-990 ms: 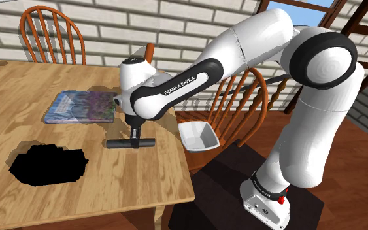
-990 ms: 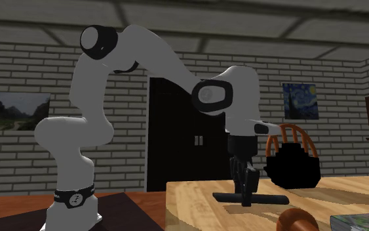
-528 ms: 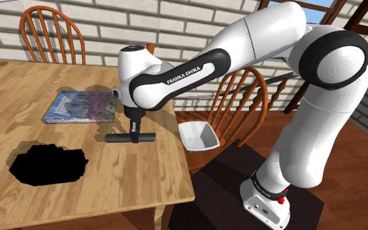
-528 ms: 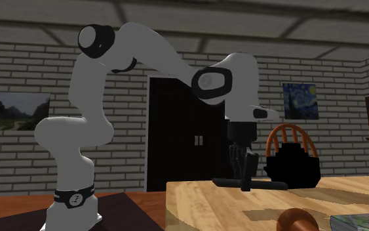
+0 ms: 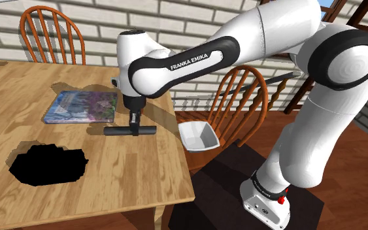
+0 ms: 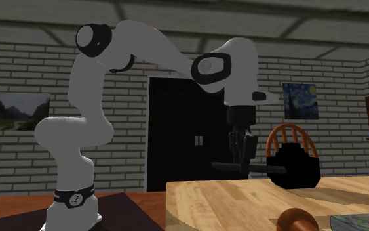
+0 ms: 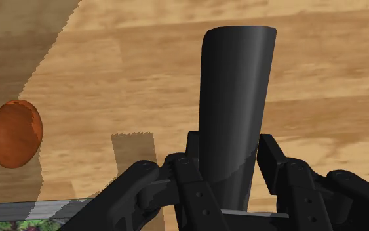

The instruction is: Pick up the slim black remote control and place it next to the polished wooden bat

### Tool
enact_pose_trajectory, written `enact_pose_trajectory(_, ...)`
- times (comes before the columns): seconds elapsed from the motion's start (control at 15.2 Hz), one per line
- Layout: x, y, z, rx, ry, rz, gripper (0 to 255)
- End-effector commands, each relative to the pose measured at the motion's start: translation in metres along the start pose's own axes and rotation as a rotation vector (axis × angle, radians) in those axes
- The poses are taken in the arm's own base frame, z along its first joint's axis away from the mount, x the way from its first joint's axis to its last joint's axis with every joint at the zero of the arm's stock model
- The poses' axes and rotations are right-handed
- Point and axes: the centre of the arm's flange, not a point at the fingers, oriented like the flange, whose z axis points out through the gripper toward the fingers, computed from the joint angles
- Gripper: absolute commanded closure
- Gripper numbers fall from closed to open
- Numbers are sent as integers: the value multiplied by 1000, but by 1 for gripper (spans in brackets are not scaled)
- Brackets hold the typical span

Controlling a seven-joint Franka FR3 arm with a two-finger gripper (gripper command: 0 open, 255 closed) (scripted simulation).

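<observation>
Wooden counter (image 5: 110, 176) now lies clear beneath the slim black remote (image 5: 114, 131), which has been raised, clamped crosswise in the claw (image 5: 134, 132), and carried toward 12 o'clock in the shoulder view; placement beside the bat (image 7: 12, 134) remains.

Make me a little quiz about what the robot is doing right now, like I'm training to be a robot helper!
1. True or false: the claw is open and holds nothing.
2. Pick one: what lies flat on the wooden table, to the shoulder view's left of the remote?
A) a colourful book
B) a dinner plate
C) a shoe
3. Fill in: in the wrist view, the reddish-brown rounded end near the claw belongs to the wooden ___.

Key
1. False: it is shut on the black remote.
2. A
3. bat
</observation>
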Motion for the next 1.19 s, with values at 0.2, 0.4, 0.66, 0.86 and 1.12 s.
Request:
enact_pose_trajectory(0.2,0,-2,-27,0,0,0,255)
enact_pose_trajectory(0.4,0,-3,-43,0,0,0,255)
enact_pose_trajectory(0.66,0,-5,-64,0,0,0,255)
enact_pose_trajectory(0.86,-13,32,-67,0,0,0,255)
enact_pose_trajectory(1.12,-31,82,-71,0,0,0,255)
